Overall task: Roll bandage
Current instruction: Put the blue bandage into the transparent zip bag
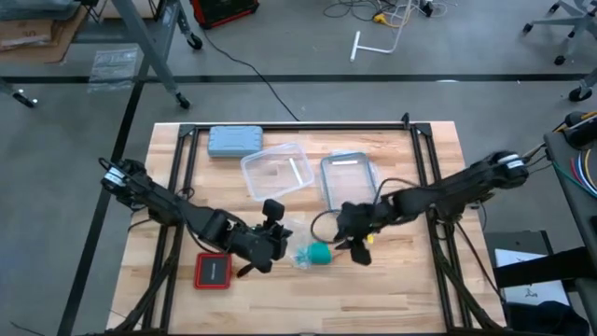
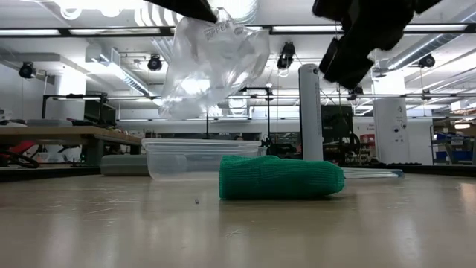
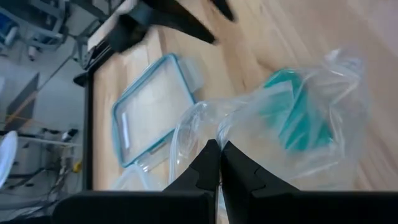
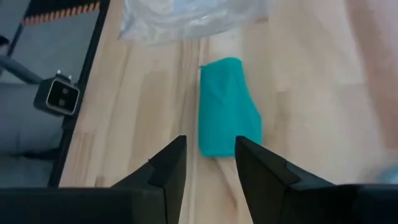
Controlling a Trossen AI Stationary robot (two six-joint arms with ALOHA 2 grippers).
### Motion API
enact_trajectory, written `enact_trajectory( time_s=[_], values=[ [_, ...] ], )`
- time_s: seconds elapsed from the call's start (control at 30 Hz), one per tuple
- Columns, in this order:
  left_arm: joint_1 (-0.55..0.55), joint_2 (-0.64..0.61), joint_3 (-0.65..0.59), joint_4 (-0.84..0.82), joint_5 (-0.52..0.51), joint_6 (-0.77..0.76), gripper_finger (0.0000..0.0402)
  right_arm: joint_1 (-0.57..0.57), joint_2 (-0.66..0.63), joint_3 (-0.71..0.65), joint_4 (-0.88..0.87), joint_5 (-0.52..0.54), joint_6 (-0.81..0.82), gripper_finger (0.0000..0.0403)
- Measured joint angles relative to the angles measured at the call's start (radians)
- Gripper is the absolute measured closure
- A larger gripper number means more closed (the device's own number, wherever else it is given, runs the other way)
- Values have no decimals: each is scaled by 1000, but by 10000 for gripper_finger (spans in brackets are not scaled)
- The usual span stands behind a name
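Note:
The teal-green bandage (image 2: 281, 177) lies on its side on the wooden table as a short roll, also visible in the high view (image 1: 320, 254) and the right wrist view (image 4: 227, 118). My right gripper (image 4: 211, 158) hovers open above the table, just short of the roll's near end, touching nothing; the high view shows my right gripper (image 1: 354, 247) right of the roll. My left gripper (image 3: 219, 158) is shut on a clear plastic bag (image 3: 292, 124), left of the roll (image 1: 283, 245). My left gripper pinches a bunched edge of the clear plastic bag (image 3: 214, 134) between its two shut fingers. The bag (image 2: 212, 63) hangs crumpled and slack below the fingers, lifted clear of the table, beside and above the roll.
A grey-blue case (image 1: 234, 140) lies at the far edge. A clear container (image 1: 275, 171) and its blue-rimmed lid (image 1: 347, 177) sit mid-table behind the roll. A red square object (image 1: 213, 271) lies near the front left. Bare wood stretches in front of the roll.

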Motion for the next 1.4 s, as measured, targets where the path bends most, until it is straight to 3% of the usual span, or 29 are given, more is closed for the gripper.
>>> enact_trajectory(
  time_s=[0.2,0.4,0.73,0.93,1.2,1.4],
  values=[
    [-32,-7,0,-12,-34,-31,401,59,206,34,83,5,15,263],
    [-47,-7,-9,-50,-35,-105,401,83,379,157,-28,10,7,266],
    [-72,-7,-71,-52,-36,-249,401,84,546,323,-154,81,-28,255],
    [-89,-7,-100,-53,-36,-292,401,87,544,351,-189,187,-19,261],
    [-122,-40,-104,-51,-106,-297,401,86,410,360,-273,300,-89,281],
    [-151,-86,-112,-56,-144,-324,401,86,430,360,-230,258,-267,282]
  ],
)
